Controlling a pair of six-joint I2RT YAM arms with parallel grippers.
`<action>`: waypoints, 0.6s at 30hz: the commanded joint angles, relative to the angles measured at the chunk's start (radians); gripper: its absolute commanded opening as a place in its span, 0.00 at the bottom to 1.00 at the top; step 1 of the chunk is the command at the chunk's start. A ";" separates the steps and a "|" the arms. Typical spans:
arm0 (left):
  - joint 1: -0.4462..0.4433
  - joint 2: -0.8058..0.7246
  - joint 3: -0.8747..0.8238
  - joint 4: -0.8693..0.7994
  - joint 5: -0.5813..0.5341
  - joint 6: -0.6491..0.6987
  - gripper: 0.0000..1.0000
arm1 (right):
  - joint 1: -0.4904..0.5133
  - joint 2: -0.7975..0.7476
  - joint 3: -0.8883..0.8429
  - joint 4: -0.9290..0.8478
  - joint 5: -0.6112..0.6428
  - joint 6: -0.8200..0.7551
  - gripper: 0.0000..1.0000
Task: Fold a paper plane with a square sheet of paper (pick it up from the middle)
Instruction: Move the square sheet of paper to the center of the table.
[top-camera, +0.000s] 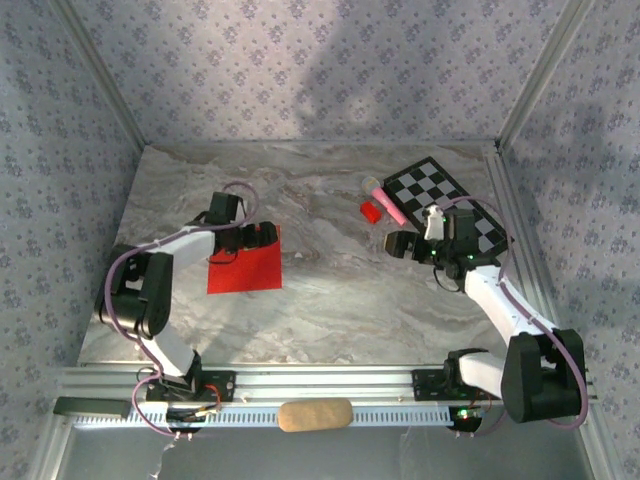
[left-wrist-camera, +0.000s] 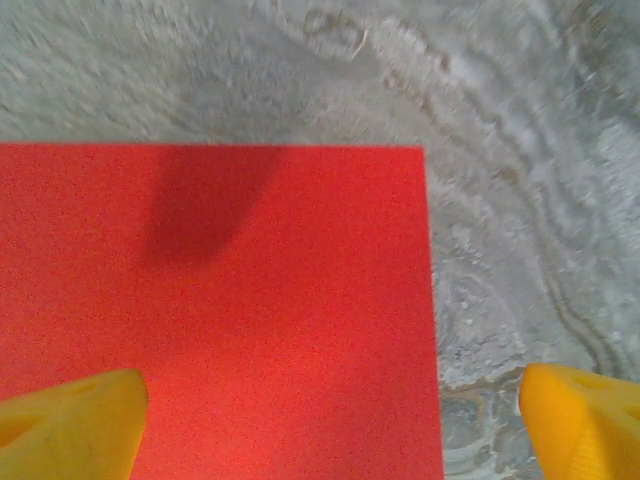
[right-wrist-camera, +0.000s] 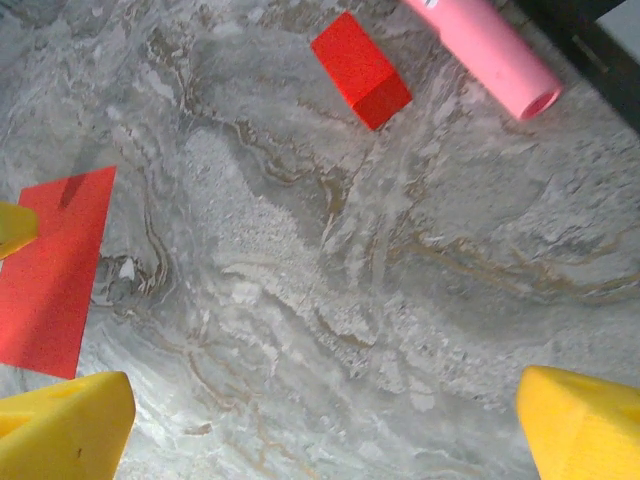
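Lying flat on the left part of the table (top-camera: 330, 310) is the red square sheet of paper (top-camera: 245, 262), and both grippers are spread wide.

The paper has no folds in it and has straight edges. The left gripper (top-camera: 262, 235) is over the far right corner of the paper. In its own camera, one yellow fingertip (left-wrist-camera: 70, 420) is over the red paper and the other is past the paper's edge, over the bare grey table. I cannot tell if it touches the paper. The right gripper (top-camera: 400, 243) is well apart from the paper, over the right part of the table, with nothing between its fingers. Just past it, farther back, sit a small red block (top-camera: 371, 211) and a pink tube (top-camera: 388, 203). Beside them, to the far right, lies a black and white checkered board (top-camera: 445, 200).
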 joint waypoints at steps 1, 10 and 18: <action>-0.013 0.022 0.030 -0.070 -0.042 -0.035 0.95 | 0.025 -0.006 0.013 -0.050 0.014 0.034 1.00; -0.079 0.050 -0.008 -0.055 -0.035 -0.103 0.95 | 0.056 -0.029 -0.029 -0.051 0.070 0.080 1.00; -0.257 0.076 -0.032 0.017 -0.059 -0.225 0.94 | 0.077 -0.148 -0.088 -0.079 0.107 0.096 1.00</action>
